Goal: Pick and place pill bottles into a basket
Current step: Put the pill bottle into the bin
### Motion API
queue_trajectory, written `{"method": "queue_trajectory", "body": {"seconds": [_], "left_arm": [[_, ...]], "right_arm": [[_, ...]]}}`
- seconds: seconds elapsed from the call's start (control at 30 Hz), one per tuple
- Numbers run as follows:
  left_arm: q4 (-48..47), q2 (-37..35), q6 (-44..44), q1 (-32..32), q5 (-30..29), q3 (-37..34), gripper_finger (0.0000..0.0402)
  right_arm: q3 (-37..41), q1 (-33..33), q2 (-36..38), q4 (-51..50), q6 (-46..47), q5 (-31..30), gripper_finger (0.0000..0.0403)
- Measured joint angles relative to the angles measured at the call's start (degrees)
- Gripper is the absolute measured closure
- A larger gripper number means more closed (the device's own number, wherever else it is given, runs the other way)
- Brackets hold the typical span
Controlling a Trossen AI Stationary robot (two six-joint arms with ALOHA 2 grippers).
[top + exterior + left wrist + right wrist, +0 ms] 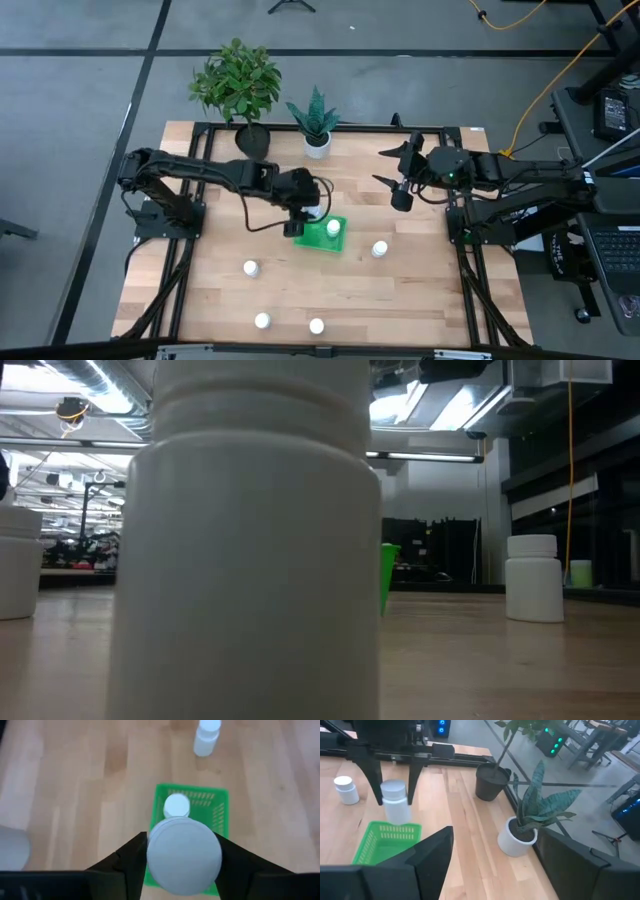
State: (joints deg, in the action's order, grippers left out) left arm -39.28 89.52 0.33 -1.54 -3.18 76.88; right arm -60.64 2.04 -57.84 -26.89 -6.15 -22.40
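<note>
**Left arm holding bottle over basket**

We see the left gripper [312,211] clamped on a bottle [185,854], fingers [131,862] pressed on both sides of its cap. It hangs above the basket [322,233], at the end nearest the left arm; from the right wrist view the held bottle's base sits just above the basket rim.

One bottle [333,228] already stands inside the basket. We count four more loose on the table [420,290]: one [380,248] just right of the basket, one [251,268] to the front-left, and two [262,321] [317,326] near the front edge, well apart from the basket.

The right gripper [398,168] waits above the back right of the table, jaws spread wide, holding nothing. Two plants [237,82] [316,120] stand at the back edge.
</note>
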Motion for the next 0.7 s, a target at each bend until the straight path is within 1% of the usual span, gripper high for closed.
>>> {"method": "queue_trajectory", "body": {"seconds": [0.1, 0.3, 0.4, 0.53, 0.7], "left_arm": [[0.54, 0.00, -0.09, -0.83, -1.58, -1.77, 0.0226], [3.11, 0.02, -2.78, -1.89, -1.77, -9.83, 0.0226], [6.19, 0.07, -3.86, -1.95, -1.57, -13.07, 0.0226], [9.37, 0.07, -4.25, -1.90, -1.33, -15.55, 0.0226], [12.20, 0.07, -4.23, -1.79, 0.54, -15.76, 0.0226]], "right_arm": [[0.00, 0.00, 0.00, 0.00, 0.52, 0.04, 0.0111], [0.00, 0.99, 0.00, 0.01, 2.77, 0.03, 0.0111], [0.00, 1.91, 0.00, 0.02, 2.77, 0.10, 0.0111], [0.00, 2.34, 0.00, 0.02, 2.75, 0.07, 0.0111], [0.00, 2.34, 0.00, 0.03, 2.66, 0.05, 0.0111]]}}
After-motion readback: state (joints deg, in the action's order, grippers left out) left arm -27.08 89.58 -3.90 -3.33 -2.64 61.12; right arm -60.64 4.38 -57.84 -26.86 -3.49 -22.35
